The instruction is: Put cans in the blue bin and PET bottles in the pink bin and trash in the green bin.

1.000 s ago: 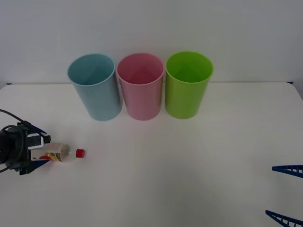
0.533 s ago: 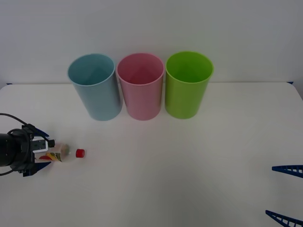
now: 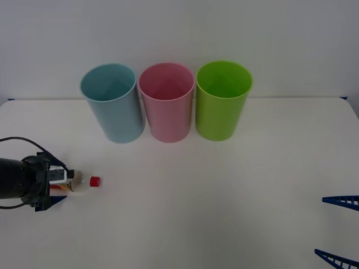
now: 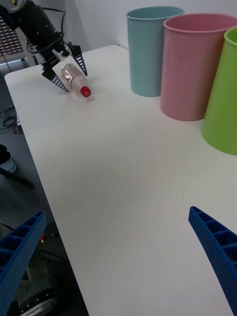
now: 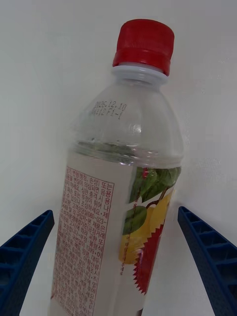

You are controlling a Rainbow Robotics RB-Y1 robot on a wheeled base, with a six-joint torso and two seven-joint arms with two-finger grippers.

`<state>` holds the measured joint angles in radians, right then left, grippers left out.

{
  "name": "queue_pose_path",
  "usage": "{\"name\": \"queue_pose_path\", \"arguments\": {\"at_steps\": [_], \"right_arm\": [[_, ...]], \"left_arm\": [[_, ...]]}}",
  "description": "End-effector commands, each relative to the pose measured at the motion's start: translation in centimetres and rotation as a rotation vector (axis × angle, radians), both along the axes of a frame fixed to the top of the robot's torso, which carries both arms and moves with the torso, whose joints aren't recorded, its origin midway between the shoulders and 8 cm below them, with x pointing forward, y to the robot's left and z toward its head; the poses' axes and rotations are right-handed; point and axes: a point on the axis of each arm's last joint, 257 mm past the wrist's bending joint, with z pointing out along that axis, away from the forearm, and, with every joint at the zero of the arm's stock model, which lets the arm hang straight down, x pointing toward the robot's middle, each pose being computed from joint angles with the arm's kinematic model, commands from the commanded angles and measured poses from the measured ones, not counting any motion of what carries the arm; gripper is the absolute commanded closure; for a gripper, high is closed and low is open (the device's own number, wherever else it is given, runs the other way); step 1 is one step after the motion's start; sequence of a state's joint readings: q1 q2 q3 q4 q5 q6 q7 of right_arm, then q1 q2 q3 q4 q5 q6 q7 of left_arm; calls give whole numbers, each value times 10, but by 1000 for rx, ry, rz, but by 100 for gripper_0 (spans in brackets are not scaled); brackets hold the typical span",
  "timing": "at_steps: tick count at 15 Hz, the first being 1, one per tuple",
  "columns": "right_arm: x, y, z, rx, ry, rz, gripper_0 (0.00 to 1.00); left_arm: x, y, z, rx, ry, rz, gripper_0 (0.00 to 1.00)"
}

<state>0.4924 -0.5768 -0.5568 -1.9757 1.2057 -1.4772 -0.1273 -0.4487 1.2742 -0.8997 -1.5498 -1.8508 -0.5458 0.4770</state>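
Note:
The PET bottle (image 3: 81, 182) lies on its side at the table's left, its red cap (image 3: 95, 181) pointing right. My left gripper (image 3: 63, 182) is open and straddles the bottle's body, one blue finger on each side. In the left wrist view the bottle (image 5: 123, 173) stands between the fingertips (image 5: 34, 232) with a gap on both sides. The blue bin (image 3: 115, 112), pink bin (image 3: 166, 115) and green bin (image 3: 221, 112) stand upright in a row at the back. My right gripper (image 3: 336, 230) is open at the near right, holding nothing.
The white table (image 3: 224, 185) stretches bare between the bottle and the bins. The right wrist view shows the table's left edge (image 4: 29, 143) close to the bottle (image 4: 82, 88), with floor and cables beyond. A wall stands right behind the bins.
My left gripper has slid right along the lying bottle toward its cap, and has come down lower. The bottle, the bins and the right gripper have stayed in place.

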Motion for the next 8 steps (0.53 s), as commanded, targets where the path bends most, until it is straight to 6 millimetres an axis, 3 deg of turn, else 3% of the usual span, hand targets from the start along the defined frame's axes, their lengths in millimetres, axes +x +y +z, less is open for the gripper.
{"name": "queue_pose_path", "arguments": {"at_steps": [1, 3, 4, 5, 8], "right_arm": [[0, 0, 0, 0, 0, 0, 0], [0, 0, 0, 0, 0, 0, 0], [0, 0, 0, 0, 0, 0, 0], [0, 0, 0, 0, 0, 0, 0], [0, 0, 0, 0, 0, 0, 0]], "left_arm": [[2, -8, -4, -15, 6, 4, 15], [4, -11, -2, -19, 1, 4, 16], [6, -14, -2, -19, -3, -2, 46], [9, -15, 1, -25, -16, 0, 97], [15, -17, 5, -28, -43, -8, 100]]}}
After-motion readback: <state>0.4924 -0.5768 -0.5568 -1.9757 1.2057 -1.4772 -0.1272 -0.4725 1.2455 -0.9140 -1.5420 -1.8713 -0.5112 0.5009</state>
